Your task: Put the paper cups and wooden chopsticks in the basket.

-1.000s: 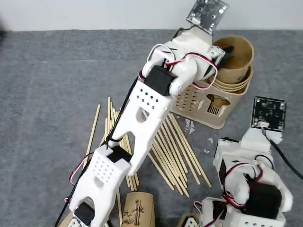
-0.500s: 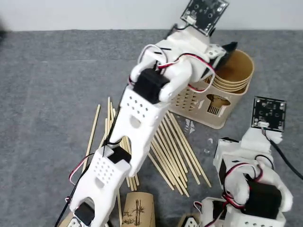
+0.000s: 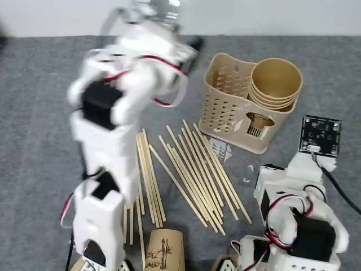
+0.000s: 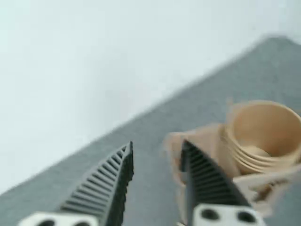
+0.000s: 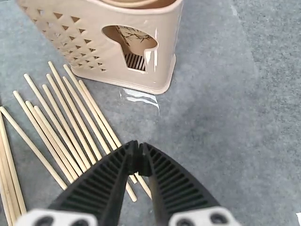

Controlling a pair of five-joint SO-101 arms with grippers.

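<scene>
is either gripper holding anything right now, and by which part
Nothing is held. The left gripper is open with an empty gap; the right gripper is shut on nothing.

Grey felt mat (image 3: 39,101) under everything, white wall (image 3: 51,17) along its far edge. Two clear plastic scraps lie flat on the mat, right of centre: larger scrap (image 3: 225,151), smaller scrap (image 3: 249,171) near it, not touching. Dark patch (image 3: 2,42) at far-left edge, can't tell what.
</scene>
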